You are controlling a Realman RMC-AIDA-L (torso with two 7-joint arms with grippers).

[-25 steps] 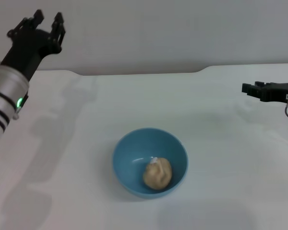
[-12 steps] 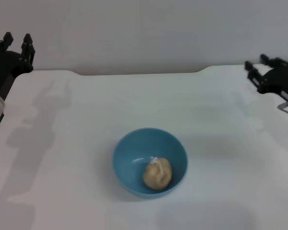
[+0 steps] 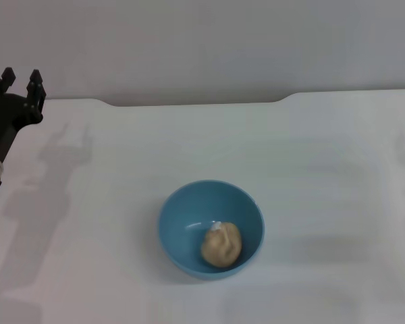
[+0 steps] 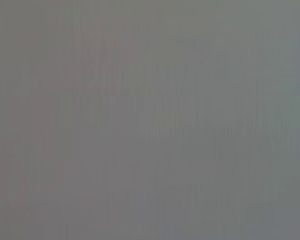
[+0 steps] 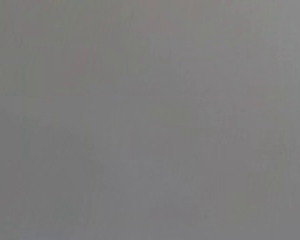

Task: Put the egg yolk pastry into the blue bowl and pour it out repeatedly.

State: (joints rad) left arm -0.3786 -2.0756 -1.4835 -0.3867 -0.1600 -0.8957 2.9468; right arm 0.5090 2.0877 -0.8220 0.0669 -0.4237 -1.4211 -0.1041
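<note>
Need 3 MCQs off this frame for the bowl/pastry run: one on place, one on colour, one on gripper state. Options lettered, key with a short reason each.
1. Where is the egg yolk pastry?
A. On the table beside the bowl
B. Inside the blue bowl
C. Held in a gripper

2. What colour is the bowl?
A. Red
B. White
C. Blue

3. How is the left gripper?
A. Open and empty, raised at the table's far left edge
B. Shut on the pastry
C. Gripping the bowl's rim

Key:
1 B, the tan ball lies on the bowl's floor.
2 C, its glossy wall is sky blue.
3 A, its fingers stand apart with nothing between them; the right gripper is not in view.
</note>
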